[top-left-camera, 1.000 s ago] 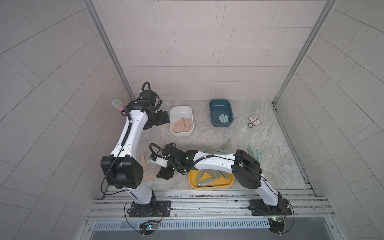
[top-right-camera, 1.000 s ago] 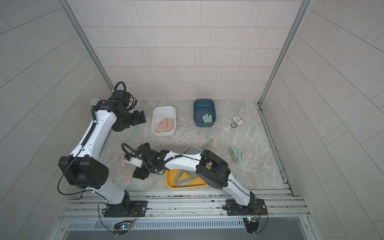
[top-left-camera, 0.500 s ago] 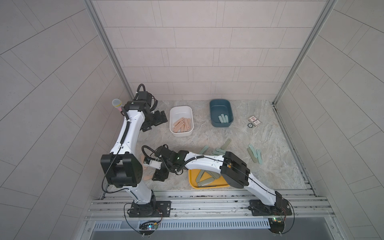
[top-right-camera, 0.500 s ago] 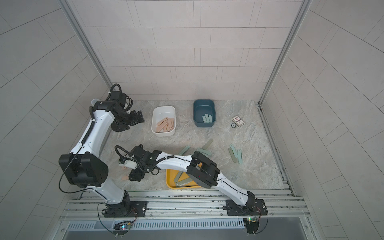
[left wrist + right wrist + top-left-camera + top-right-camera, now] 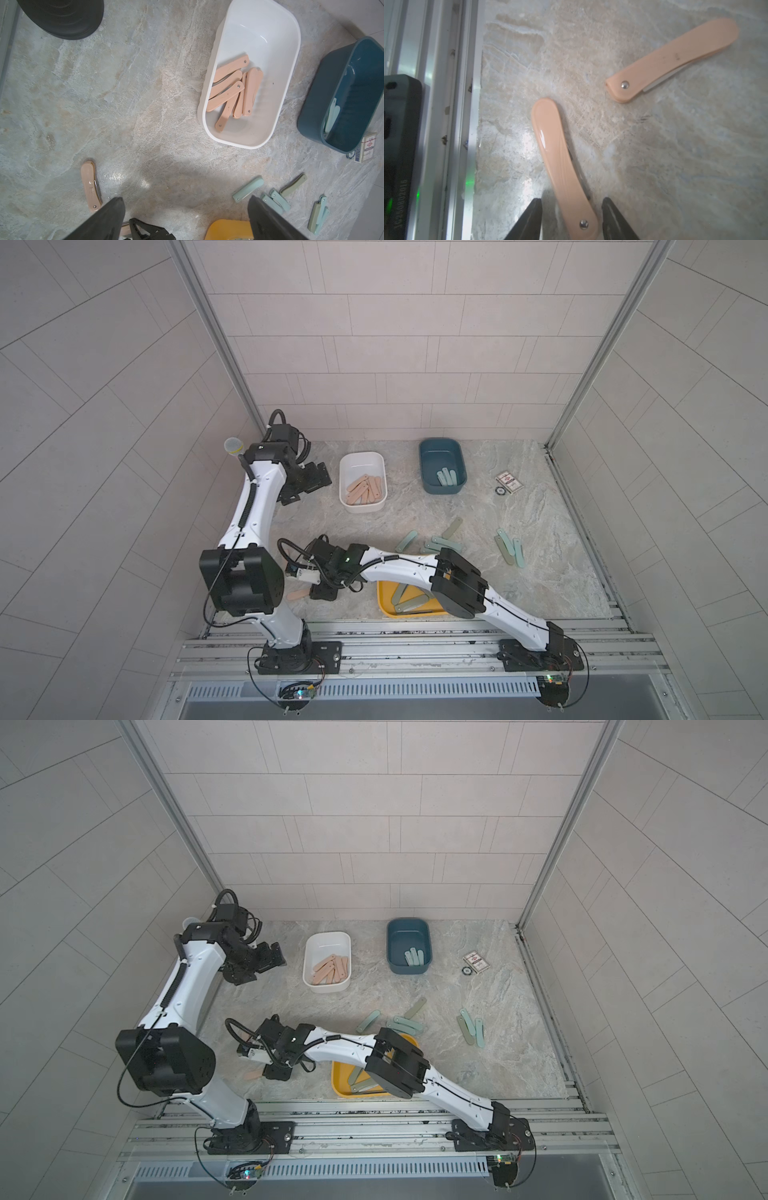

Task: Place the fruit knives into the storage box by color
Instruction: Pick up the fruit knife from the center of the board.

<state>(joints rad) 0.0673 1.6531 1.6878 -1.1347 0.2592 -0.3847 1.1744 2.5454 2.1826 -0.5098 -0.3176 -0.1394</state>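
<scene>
The peach knife (image 5: 562, 162) I'm working on lies flat on the table (image 5: 675, 166), close to the metal strip (image 5: 446, 104) along its edge. My right gripper (image 5: 572, 207) is down over the knife's riveted end, one finger on each side. The jaws are narrow, but a gap shows both sides, so nothing is gripped. A second peach knife (image 5: 675, 60) lies near it, not touching, with a sliver of blade showing.

Further out, the white box (image 5: 259, 31) holds a pile of peach knives (image 5: 228, 95). The blue box (image 5: 440, 456) holds a few pale teal ones (image 5: 446, 477), and the yellow box (image 5: 383, 601) holds olive-green ones (image 5: 409, 605) under my right arm. Loose teal and green knives (image 5: 446, 545) are scattered mid-table, with more (image 5: 509, 549) off to the side.

My left gripper (image 5: 186, 199) hangs beside the white box, jaws wide and empty
</scene>
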